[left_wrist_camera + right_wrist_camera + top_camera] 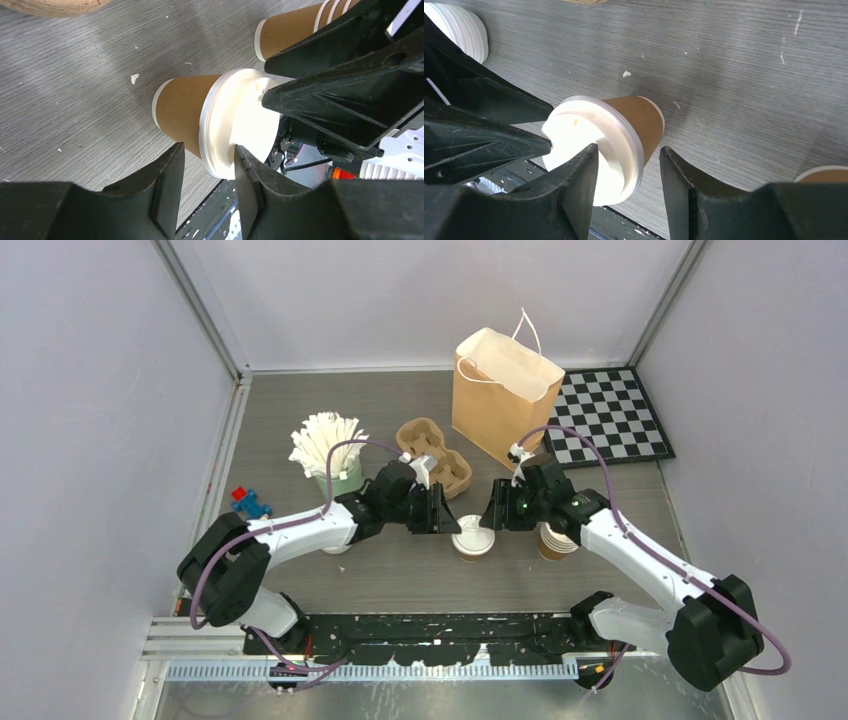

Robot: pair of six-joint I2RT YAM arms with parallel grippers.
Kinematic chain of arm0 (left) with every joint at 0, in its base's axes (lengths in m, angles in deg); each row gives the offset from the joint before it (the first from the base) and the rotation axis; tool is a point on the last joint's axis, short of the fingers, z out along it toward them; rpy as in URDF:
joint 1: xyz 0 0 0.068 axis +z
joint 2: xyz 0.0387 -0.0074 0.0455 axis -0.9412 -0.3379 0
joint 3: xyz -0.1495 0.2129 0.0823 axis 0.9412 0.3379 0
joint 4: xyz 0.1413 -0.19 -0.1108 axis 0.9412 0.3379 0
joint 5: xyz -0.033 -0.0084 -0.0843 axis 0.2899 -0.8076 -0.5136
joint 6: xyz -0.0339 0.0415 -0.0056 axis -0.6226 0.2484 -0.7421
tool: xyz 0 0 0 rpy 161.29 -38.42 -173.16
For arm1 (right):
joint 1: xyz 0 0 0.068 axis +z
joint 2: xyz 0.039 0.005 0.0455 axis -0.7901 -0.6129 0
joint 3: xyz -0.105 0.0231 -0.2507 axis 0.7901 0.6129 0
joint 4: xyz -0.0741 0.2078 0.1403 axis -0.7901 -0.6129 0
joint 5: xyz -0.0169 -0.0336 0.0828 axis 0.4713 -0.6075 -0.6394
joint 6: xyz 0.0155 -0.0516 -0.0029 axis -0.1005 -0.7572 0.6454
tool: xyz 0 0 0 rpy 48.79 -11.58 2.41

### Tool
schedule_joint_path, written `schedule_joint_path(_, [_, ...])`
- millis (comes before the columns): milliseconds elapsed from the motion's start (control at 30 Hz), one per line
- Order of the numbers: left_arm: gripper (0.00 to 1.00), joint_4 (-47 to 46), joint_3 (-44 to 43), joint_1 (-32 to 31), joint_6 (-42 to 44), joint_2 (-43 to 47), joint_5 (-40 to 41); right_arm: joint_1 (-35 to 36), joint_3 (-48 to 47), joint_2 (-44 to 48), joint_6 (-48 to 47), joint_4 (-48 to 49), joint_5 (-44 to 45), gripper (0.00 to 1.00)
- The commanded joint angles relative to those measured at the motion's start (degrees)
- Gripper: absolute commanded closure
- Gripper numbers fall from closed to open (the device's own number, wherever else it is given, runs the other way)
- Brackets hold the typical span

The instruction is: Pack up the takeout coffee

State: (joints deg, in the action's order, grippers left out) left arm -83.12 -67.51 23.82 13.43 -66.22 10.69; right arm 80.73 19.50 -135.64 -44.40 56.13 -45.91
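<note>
The takeout coffee, a small brown kraft paper cup [473, 541] with a round white plastic lid, stands upright on the grey wood-grain table [300, 410]. It is in front of the tall brown paper bag with white string handles [503, 390], on the side toward the arm bases and well apart from the bag.

The left end effector [207, 150] comes to the cup from the left of the bag. Its jaws are about half apart and the lid rim lies between them. One finger is in front of the lid top and the other is just beside the cup wall. I cannot tell if they touch.

The right end effector [629, 152] comes from the bag's side, also half wide, around the same rim. A strip of table shows between its outer finger and the cup.

A stack of lidless brown paper cups [556, 540] stands in front of the bag's right corner.
</note>
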Motion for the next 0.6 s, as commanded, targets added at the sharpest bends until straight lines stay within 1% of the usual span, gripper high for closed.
schedule_joint_path(0, [0.58,0.3,-1.0,0.0,1.6,-0.7,-0.8,0.1,-4.4,3.6,1.5,-4.3,3.9,0.47])
schedule_joint_path(133, [0.58,0.3,-1.2,0.0,1.6,-0.9,-0.9,0.1,-6.4,6.0,2.4,-6.5,4.5,0.48])
schedule_joint_path(200, [0.58,0.2,-1.3,-0.1,1.4,-1.1,-1.1,0.1,-7.1,6.8,2.8,-7.2,4.2,0.51])
schedule_joint_path(300, [0.59,-0.4,-1.1,-0.3,0.1,-1.2,-1.4,0.1,-7.3,7.5,4.1,-6.1,1.1,0.64])
schedule_joint_path(433, [0.62,-0.7,-1.0,-1.0,-3.2,-1.9,-0.6,0.6,-5.3,8.6,7.8,-1.6,-2.5,0.8])
schedule_joint_path(567, [0.64,-0.2,-1.2,-2.0,-5.4,-2.8,0.0,1.0,-2.4,8.0,9.2,1.5,-2.7,0.83])
